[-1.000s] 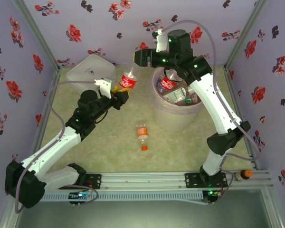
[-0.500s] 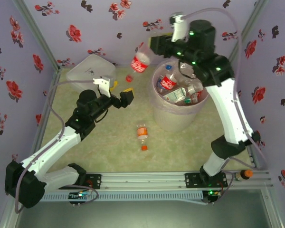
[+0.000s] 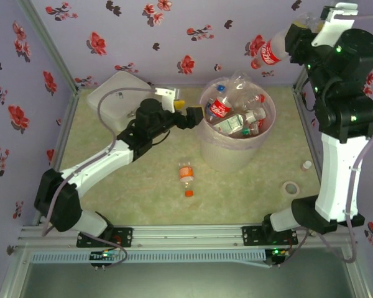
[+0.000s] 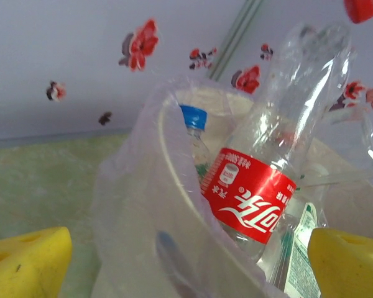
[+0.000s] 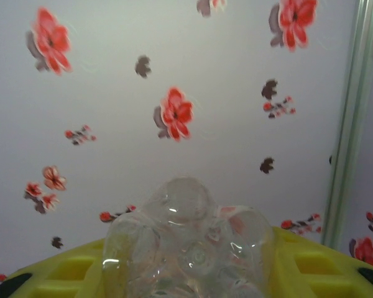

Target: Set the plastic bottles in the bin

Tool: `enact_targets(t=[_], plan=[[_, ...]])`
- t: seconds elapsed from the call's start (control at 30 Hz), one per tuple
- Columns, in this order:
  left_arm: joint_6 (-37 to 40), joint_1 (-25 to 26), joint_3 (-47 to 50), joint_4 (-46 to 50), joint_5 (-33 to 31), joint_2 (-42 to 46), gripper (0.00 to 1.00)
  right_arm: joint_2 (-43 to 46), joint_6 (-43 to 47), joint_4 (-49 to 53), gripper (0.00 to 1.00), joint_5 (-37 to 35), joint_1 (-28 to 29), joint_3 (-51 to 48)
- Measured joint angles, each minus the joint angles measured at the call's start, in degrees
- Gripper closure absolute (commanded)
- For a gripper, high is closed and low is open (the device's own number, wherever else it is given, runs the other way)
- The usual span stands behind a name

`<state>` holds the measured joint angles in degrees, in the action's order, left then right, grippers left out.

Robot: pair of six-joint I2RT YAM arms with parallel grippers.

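Bottle (image 4: 280,118): red Coca-Cola label (image 4: 251,196), Chinese script.

White rounded case (image 3: 110,93) in far left corner, possibly a tape ring (image 3: 290,187) on green mat (image 3: 137,192), floral walls (image 3: 130,31)

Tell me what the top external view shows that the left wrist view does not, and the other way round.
Top external: the right fingers gripping the raised bottle near the far wall, an orange-capped bottle lying on the table, and the white case. Left wrist: the yellow left fingers close up, spread apart with nothing between them, and the print on a red label. Both: the bin with its bag, and the red-labelled bottle inside it.
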<state>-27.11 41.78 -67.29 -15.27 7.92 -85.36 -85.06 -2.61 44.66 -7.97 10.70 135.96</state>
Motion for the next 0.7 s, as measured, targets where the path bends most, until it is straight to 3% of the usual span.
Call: enact_targets(t=[0.27,0.7], plan=[[0.1,1.0,-2.0,4.0,-1.7,-2.1,0.04,-9.3,-1.7,7.6,0.88,9.8,-4.9,-0.2],[0.3,1.0,-4.5,3.9,-3.0,-4.6,0.08,-12.2,-4.0,7.0,0.88,20.3,-5.2,-7.5]])
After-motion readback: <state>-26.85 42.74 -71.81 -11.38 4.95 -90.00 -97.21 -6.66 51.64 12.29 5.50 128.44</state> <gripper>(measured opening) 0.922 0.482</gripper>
